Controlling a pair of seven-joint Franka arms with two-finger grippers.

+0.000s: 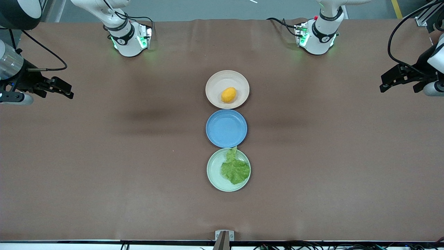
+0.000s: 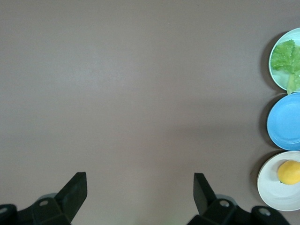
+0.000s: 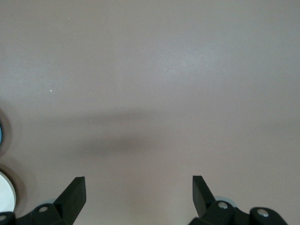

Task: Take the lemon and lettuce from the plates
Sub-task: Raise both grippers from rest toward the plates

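Note:
The lemon [image 1: 228,94] lies on the beige-pink plate [image 1: 215,85], the plate farthest from the front camera; both show in the left wrist view, lemon [image 2: 289,172] on plate [image 2: 274,192]. The lettuce [image 1: 235,168] lies on the mint green plate [image 1: 213,170], nearest the front camera, and shows in the left wrist view [image 2: 285,58]. My left gripper [image 1: 386,83] is open and empty, up over the left arm's end of the table, its jaws wide apart [image 2: 139,187]. My right gripper [image 1: 66,89] is open and empty over the right arm's end [image 3: 138,190].
An empty blue plate [image 1: 226,128] sits between the two task plates, touching or nearly touching both. The three plates form a line down the table's middle. Brown table cover [image 1: 104,156] spreads wide on both sides. The arm bases [image 1: 128,38] stand at the table's back edge.

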